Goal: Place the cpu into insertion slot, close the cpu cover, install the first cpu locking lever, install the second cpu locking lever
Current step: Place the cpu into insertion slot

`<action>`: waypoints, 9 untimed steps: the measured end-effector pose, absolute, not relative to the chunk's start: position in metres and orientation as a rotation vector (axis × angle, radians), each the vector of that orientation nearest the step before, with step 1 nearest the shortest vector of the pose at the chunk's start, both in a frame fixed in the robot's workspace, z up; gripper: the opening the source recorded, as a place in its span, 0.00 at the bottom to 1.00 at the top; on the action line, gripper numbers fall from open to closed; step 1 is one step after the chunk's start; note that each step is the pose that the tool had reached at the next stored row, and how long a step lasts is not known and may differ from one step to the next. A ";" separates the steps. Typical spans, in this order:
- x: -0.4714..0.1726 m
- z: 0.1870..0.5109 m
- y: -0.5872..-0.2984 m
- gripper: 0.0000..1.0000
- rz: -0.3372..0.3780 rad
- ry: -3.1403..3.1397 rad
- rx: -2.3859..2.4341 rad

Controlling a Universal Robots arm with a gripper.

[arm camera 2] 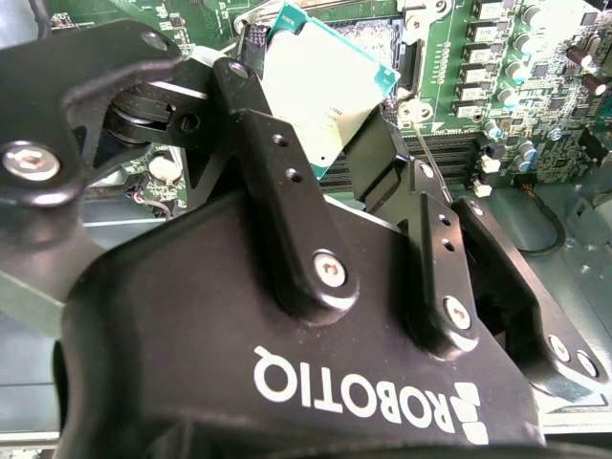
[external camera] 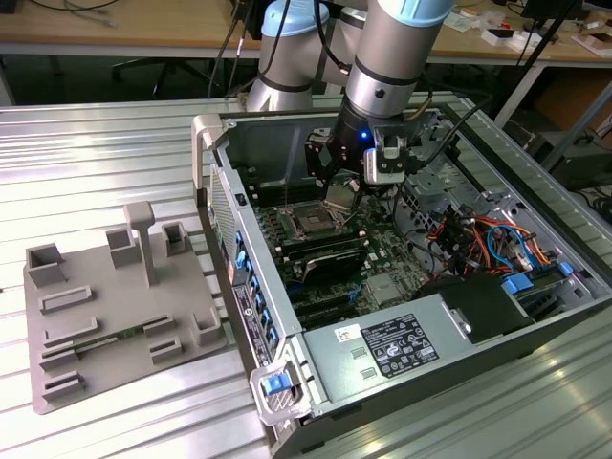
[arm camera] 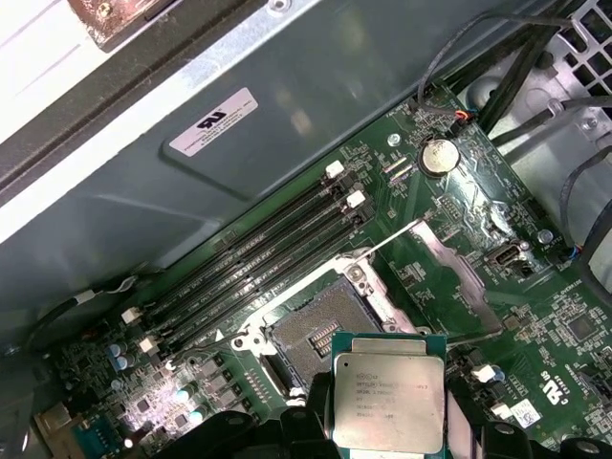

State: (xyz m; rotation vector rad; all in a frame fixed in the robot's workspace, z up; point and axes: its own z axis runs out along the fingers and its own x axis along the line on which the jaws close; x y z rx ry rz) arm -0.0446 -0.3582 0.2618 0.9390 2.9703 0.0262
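Clasping the cpu (arm camera: pixel 387 402) near the insertion slot (arm camera: pixel 320 330), the tool (arm camera 2: pixel 311 115) (first wrist view: cpu cover (arm camera: pixel 442 253) raised).

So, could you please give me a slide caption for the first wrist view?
The gripper holds the cpu near the exposed insertion slot, its cpu cover swung open.

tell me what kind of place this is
Probably a robotics lab or workshop: an open computer case sits on a ribbed metal table, a grey fixture plate lies beside it, and wooden desks with cables stand behind. The gripper holds the cpu.
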 end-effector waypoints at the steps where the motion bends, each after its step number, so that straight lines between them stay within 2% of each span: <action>1: -0.045 0.262 -0.358 0.55 0.026 2.970 0.939; 9: -0.045 0.262 -0.358 0.55 0.023 2.968 0.944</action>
